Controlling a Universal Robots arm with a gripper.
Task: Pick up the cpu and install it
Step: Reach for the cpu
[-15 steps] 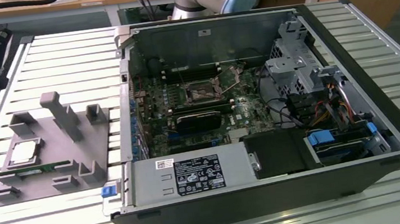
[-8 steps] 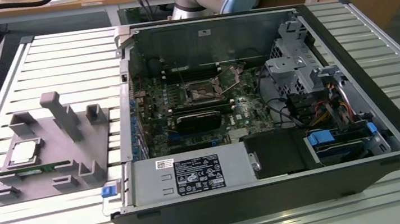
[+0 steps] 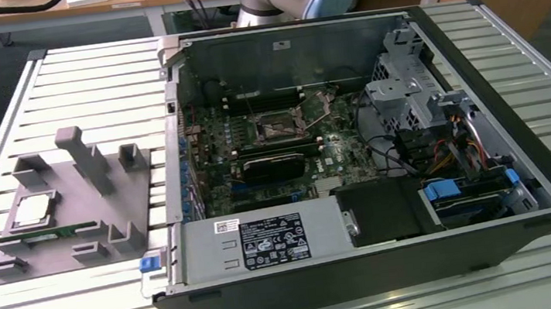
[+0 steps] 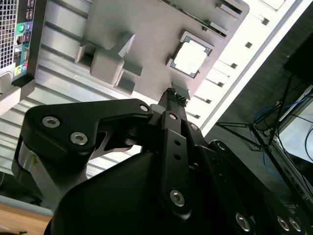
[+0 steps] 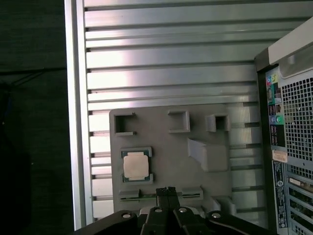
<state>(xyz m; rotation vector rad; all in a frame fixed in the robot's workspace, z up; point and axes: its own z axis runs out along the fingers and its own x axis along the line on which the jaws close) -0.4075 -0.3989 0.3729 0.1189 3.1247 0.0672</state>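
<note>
The cpu (image 3: 35, 209) is a small square chip with a shiny silver top. It lies flat in a recess of the grey tray (image 3: 130, 198) on the exterior view's left. Both wrist views look down on the cpu (image 4: 190, 58) (image 5: 135, 165) in the tray (image 4: 146, 29) (image 5: 166, 142). My gripper (image 4: 172, 94) (image 5: 167, 191) hangs well above the tray, beside the cpu, with its black fingers pressed together and nothing between them. The motherboard's dark square socket (image 3: 278, 127) sits inside the open computer case (image 3: 371, 260).
A thin green memory stick (image 3: 51, 236) lies in the tray near the cpu. One tall upright post rises from the tray. The case's rear panel (image 5: 293, 122) stands close by the tray. The slatted metal table (image 3: 89, 74) ends near the tray's outer side.
</note>
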